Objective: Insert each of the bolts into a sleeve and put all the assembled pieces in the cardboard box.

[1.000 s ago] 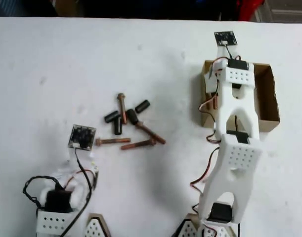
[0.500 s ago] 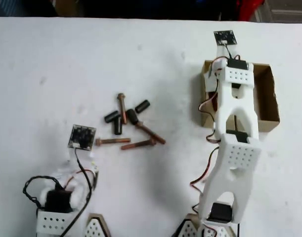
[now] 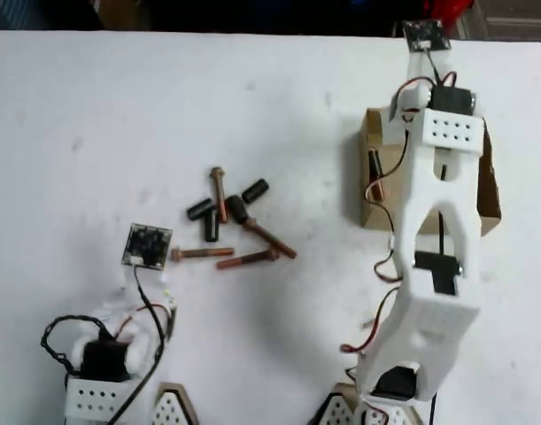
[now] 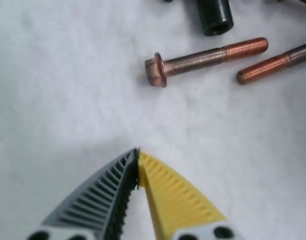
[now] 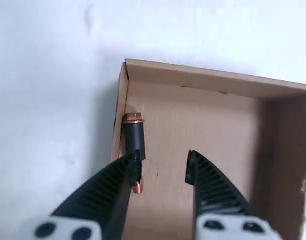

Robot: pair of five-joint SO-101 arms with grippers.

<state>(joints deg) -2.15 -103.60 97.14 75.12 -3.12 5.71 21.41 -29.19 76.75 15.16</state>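
Note:
Several copper bolts (image 3: 248, 258) and black sleeves (image 3: 237, 208) lie loose in a cluster left of the table's middle. My left gripper (image 4: 137, 151) is shut on nothing, its tips on the white table just short of one bolt (image 4: 203, 60). A second bolt (image 4: 278, 62) and a sleeve (image 4: 215, 17) lie beyond it. My right gripper (image 5: 163, 165) is open over the cardboard box (image 5: 193, 80). An assembled piece (image 5: 132, 137), a bolt inside a sleeve, lies in the box along one wall, beside one fingertip. In the high view that piece (image 3: 374, 164) is at the box's left wall.
The cardboard box (image 3: 491, 177) sits at the table's right side, largely under the right arm (image 3: 434, 221). The left arm's base and cables (image 3: 102, 354) are at the front left. White table spreads around the loose parts.
The right arm has swung toward the table's far edge and slightly right. The assembled piece now lies against the box's left wall. The left arm and loose parts have not moved.

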